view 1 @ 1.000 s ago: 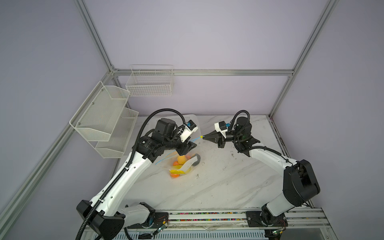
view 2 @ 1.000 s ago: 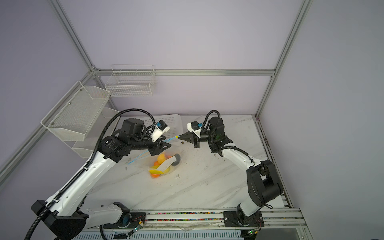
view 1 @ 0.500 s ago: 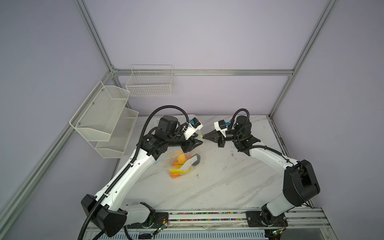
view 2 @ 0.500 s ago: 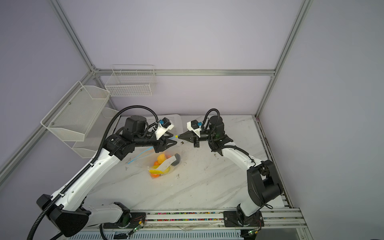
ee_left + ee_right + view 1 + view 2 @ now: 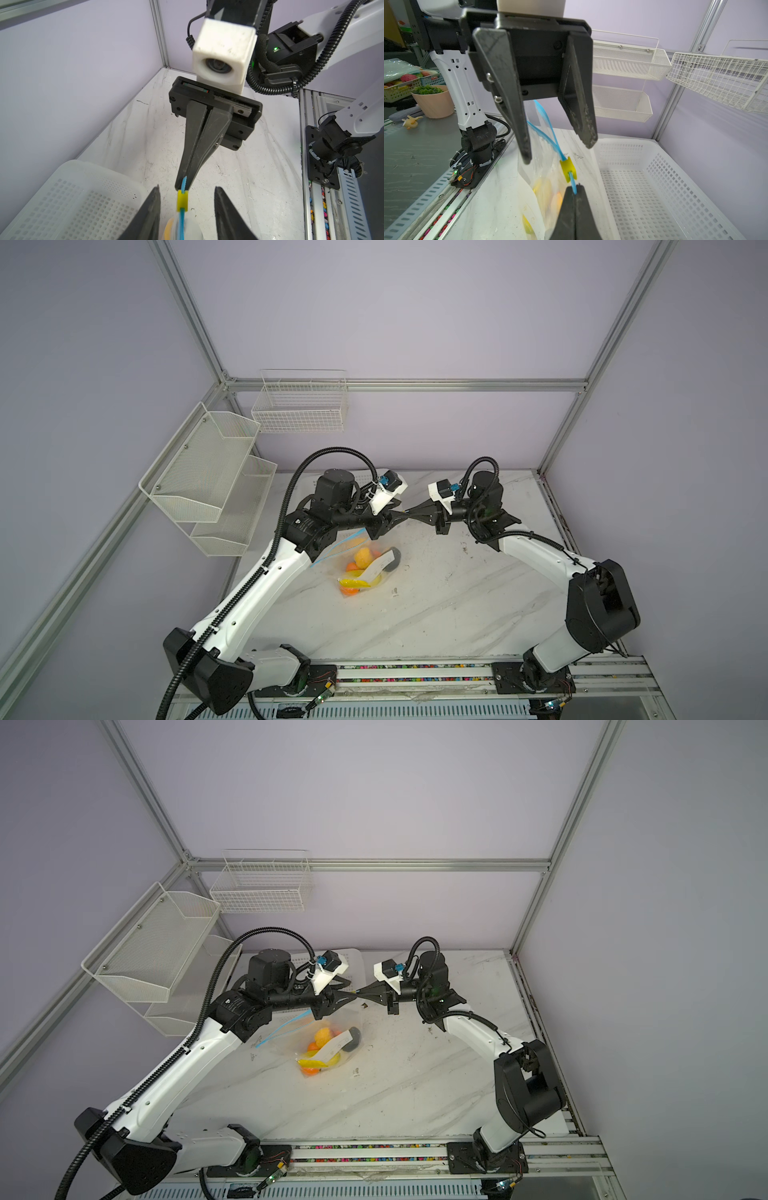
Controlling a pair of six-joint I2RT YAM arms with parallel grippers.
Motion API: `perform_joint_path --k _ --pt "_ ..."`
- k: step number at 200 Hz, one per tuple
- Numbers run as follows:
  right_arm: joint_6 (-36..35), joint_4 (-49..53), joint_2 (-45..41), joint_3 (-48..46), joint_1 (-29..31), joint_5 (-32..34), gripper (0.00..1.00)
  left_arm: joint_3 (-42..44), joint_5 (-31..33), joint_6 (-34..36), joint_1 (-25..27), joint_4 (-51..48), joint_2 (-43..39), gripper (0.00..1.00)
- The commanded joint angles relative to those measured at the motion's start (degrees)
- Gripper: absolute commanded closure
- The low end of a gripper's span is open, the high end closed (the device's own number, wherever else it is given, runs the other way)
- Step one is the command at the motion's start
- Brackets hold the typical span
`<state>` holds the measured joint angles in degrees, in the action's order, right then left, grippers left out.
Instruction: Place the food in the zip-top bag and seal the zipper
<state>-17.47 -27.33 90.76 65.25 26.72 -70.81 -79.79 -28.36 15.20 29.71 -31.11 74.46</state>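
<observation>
The right gripper (image 5: pixel 184 185) is clenched on the end of the thin light-blue zipper strip (image 5: pixel 550 138), just past the small yellow slider tab (image 5: pixel 568 169). The left gripper (image 5: pixel 558 151) is released, its jaws on either side of the tab without touching it. The large clear crinkly zip-top bag (image 5: pixel 374 549) hangs from that pinch toward the front-left of the white marble bench (image 5: pixel 436 614), its belly resting there with the orange and yellow toy food (image 5: pixel 363 558) inside — loading looks done. Sealing is left: the wrist views show the blue tracks parted beyond the tab — a detail the top views lose, though only they show the whole bag.
</observation>
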Motion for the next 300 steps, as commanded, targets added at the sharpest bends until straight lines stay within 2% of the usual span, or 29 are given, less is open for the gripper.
perform_joint_path --k 1,30,64,120,204,300 --pt "0.01 0.01 -0.92 1.83 0.18 -0.96 1.00 1.12 -1.52 0.45 0.25 1.19 0.27 0.59" --pt "0.24 0.02 -0.93 1.89 0.11 -0.92 1.00 1.22 -1.55 0.54 0.24 0.55 0.43 0.63" --pt "0.71 -0.04 -0.69 2.16 -0.11 -0.74 1.00 1.54 -1.44 0.75 0.26 -0.23 0.52 0.74" --pt "1.02 -0.09 -0.63 2.29 -0.18 -0.74 1.00 1.00 -1.26 0.36 0.43 -1.18 1.52 0.76" --pt "1.43 -0.03 -0.32 2.31 -0.55 -0.83 1.00 0.51 0.73 0.94 0.54 -2.58 0.65 0.96" --pt "1.48 0.00 -0.93 1.45 -1.12 -0.39 1.00 2.00 4.09 2.28 0.57 -5.81 -2.92 0.97"
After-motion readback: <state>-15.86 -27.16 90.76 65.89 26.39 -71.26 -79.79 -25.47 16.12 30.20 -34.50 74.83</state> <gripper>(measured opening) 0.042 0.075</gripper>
